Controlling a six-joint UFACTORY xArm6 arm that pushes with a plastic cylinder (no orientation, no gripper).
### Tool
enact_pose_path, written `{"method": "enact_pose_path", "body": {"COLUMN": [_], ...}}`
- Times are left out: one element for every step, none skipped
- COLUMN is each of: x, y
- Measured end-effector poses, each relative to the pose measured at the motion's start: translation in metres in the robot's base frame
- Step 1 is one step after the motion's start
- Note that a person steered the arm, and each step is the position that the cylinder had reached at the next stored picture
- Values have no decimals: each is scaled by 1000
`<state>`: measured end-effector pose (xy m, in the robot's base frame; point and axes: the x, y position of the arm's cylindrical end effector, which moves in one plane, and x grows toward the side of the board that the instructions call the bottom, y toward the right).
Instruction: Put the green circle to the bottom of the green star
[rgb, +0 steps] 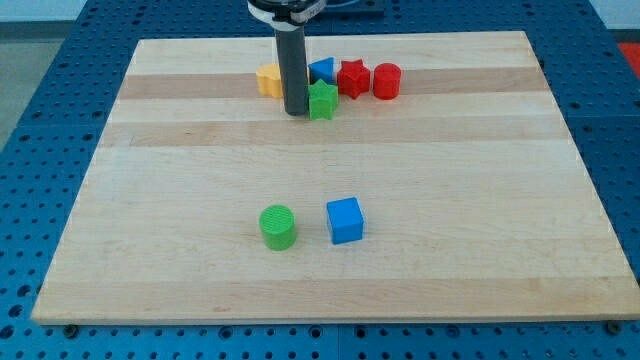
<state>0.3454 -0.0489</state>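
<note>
The green circle (278, 226) stands on the wooden board near the view's bottom, left of centre. The green star (322, 101) sits near the view's top, in the middle of a cluster of blocks. My tip (296, 111) rests on the board right beside the green star's left side, touching or almost touching it. The rod rises from there toward the view's top and hides part of the blocks behind it. The green circle is far below the tip and the star.
A blue cube (345, 220) stands just right of the green circle. Behind the star are a yellow block (268, 79), a partly hidden blue block (322, 69), a red star (352, 78) and a red cylinder (387, 80). The board (150, 200) lies on a blue perforated table.
</note>
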Motion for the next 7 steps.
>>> {"method": "enact_pose_path", "body": {"x": [30, 73, 81, 92, 97, 106, 164], "y": [-1, -5, -32, -60, -74, -85, -85]}}
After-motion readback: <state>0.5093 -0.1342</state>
